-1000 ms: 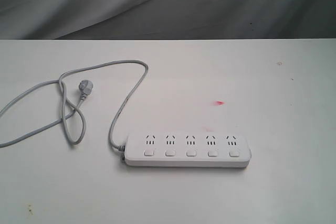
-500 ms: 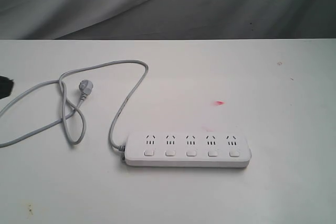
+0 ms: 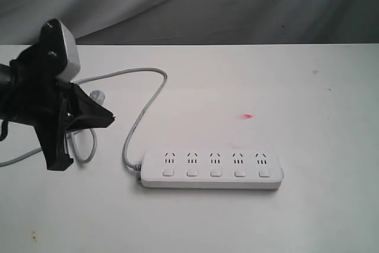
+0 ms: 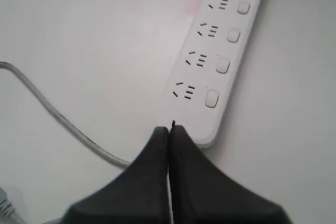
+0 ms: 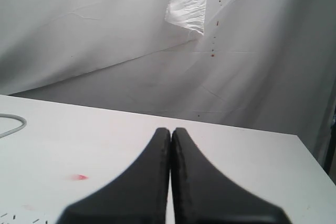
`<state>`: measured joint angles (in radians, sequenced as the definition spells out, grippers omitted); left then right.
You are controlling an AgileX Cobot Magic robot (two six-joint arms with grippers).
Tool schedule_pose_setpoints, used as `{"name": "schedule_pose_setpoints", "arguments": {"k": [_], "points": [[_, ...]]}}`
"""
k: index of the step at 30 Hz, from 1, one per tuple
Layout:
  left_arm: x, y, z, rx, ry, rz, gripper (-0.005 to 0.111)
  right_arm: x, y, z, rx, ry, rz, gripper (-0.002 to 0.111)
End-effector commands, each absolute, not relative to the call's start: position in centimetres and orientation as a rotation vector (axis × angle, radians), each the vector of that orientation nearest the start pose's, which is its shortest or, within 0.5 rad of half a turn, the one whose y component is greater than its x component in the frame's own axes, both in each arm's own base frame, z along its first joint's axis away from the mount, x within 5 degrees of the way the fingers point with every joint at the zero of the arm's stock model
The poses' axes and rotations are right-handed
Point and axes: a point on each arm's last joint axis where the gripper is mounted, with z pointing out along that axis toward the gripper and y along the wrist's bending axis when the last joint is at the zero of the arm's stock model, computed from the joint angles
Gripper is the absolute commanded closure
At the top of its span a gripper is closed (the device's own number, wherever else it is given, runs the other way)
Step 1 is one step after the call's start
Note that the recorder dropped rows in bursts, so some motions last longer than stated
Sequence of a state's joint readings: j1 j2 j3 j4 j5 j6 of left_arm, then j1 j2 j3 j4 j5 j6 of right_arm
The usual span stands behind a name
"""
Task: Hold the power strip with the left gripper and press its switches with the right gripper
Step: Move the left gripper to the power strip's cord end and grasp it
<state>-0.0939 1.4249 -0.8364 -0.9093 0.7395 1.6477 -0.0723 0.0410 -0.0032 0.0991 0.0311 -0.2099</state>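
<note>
On the white table [image 3: 308, 105], toward its near edge, the power strip [image 3: 211, 169] lies flat and lengthwise, its five sockets facing up with the switches [image 3: 216, 173] in a row below them. Nothing touches it. Its light grey cord [image 3: 145, 105] leaves the left end, arcs away toward the back and loops off to the left, where the plug [image 3: 95, 96] lies partly hidden behind the left gripper [image 3: 108, 120]. That gripper hangs above the cord loops, well apart from the strip, with its tip pointing right. A small red mark [image 3: 247, 116] stains the table beyond the strip, and a creased grey cloth [image 3: 177, 4] hangs behind the table.

The left wrist view gives what the exterior view cannot: the left gripper [image 4: 169, 129] has its fingers pressed together with nothing between them, lined up with the cord end of the power strip [image 4: 210, 66]. The nearest of the switches [image 4: 211, 98] sits bare, and the cord [image 4: 52, 114] runs just beside the fingers.

The right gripper [image 5: 170, 132] shows only in its own wrist view. Its fingers are also pressed together, holding nothing, above the table [image 5: 252, 171], with the red mark [image 5: 80, 177] off to one side.
</note>
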Motion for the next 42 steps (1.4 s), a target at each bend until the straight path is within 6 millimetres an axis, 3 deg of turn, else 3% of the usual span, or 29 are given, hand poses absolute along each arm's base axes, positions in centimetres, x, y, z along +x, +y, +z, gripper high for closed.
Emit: {"name": "schedule_pose_setpoints", "arguments": {"k": [1, 5, 13, 18, 22, 25, 32, 35, 42], "points": [[27.0, -8.7, 22.2, 1.413, 1.990, -0.407, 0.107, 5.9, -0.5, 20.8, -0.033, 1.551, -0.158, 0.108], [27.1, -9.8, 20.9, 1.536, 1.940, -0.407, 0.104, 5.9, -0.5, 20.8, -0.033, 1.551, -0.158, 0.108], [27.8, -9.6, 20.1, 1.511, 1.966, -0.349, 0.089, 5.9, -0.5, 20.8, -0.033, 1.551, -0.158, 0.108], [27.9, -9.6, 20.1, 1.509, 1.966, -0.342, 0.068, 5.9, -0.5, 20.8, -0.033, 1.551, -0.158, 0.108], [27.7, -9.7, 19.8, 1.543, 1.953, -0.369, 0.042, 5.9, -0.5, 20.8, -0.033, 1.551, -0.158, 0.108], [27.7, -10.0, 19.2, 1.561, 1.960, -0.430, 0.029, 5.9, -0.5, 20.8, -0.033, 1.551, -0.158, 0.108], [28.5, -10.3, 17.0, 1.632, 1.902, -0.453, 0.028, 5.9, -0.5, 20.8, -0.033, 1.551, -0.158, 0.108], [29.1, -10.5, 16.2, 1.564, 1.925, -0.450, 0.012, 5.9, -0.5, 20.8, -0.033, 1.551, -0.158, 0.108], [30.7, -10.7, 14.6, 1.595, 1.927, -0.456, 0.012, 5.9, -0.5, 20.8, -0.033, 1.551, -0.158, 0.108]]}}
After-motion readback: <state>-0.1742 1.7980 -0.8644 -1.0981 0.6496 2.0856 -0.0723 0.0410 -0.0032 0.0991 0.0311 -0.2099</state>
